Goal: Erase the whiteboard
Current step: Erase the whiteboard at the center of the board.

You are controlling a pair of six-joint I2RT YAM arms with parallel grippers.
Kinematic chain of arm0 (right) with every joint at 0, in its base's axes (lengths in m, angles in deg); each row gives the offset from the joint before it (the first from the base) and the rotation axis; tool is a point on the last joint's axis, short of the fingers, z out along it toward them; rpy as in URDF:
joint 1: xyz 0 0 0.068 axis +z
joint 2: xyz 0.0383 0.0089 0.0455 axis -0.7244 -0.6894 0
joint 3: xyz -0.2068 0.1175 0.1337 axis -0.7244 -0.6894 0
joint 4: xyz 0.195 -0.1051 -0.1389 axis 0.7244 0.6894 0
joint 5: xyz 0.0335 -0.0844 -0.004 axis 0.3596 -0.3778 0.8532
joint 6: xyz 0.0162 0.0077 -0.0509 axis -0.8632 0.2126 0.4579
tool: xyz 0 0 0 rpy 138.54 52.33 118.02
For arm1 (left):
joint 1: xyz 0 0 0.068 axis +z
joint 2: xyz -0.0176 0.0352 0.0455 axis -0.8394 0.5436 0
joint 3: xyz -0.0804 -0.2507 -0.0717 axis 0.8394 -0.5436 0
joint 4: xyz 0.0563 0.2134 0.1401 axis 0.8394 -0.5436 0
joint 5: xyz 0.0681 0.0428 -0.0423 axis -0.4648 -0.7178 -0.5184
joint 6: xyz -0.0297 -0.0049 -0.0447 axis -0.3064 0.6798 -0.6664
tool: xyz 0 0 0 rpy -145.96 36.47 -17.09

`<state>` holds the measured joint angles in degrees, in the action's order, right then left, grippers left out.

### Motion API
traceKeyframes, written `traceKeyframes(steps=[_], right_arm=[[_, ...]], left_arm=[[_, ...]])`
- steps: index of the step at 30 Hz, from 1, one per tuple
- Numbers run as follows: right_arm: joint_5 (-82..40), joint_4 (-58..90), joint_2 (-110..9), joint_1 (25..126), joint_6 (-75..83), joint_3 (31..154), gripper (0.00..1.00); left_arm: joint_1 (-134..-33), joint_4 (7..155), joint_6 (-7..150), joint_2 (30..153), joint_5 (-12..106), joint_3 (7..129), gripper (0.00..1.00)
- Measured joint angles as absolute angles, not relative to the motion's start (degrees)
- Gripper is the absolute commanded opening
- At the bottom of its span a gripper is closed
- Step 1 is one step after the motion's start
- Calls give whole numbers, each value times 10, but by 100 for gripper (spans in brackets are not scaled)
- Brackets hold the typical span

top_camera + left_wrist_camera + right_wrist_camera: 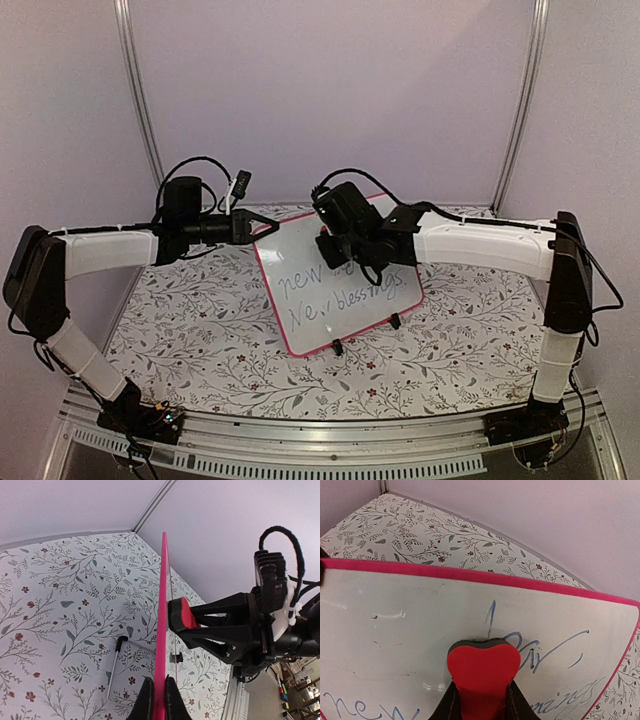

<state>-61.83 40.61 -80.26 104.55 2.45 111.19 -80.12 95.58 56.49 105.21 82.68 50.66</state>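
Observation:
The whiteboard (335, 305) stands tilted on the floral table, with a pink-red rim and blue handwriting (335, 295) across its lower half. My left gripper (252, 228) is shut on the board's upper left rim. In the left wrist view the rim (163, 605) runs edge-on between the pinching fingers of the left gripper (159, 680). My right gripper (482, 685) is shut on a red eraser (484, 665), whose dark felt face presses against the whiteboard (395, 640) just left of some blue strokes (540, 655). The board area to the left of the eraser looks wiped.
Two black clip feet (338, 347) (396, 322) rest on the floral tablecloth (200, 330). A thin wire stand (116, 670) lies behind the board. Lilac walls close the back and sides. A metal rail (320, 440) runs along the near edge between the arm bases.

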Motion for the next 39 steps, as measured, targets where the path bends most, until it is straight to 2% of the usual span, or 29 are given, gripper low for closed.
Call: traceKeyframes(steps=[11, 19, 39], right_arm=[[-599, 402, -758, 1045, -5, 1032, 0], [-596, 401, -753, 1045, -8, 1026, 0], [-619, 419, -805, 1042, 35, 1167, 0]], left_arm=[[-806, 952, 576, 1043, 824, 504, 0], [-811, 948, 582, 1037, 818, 503, 0], [-820, 943, 594, 1028, 805, 503, 0]])
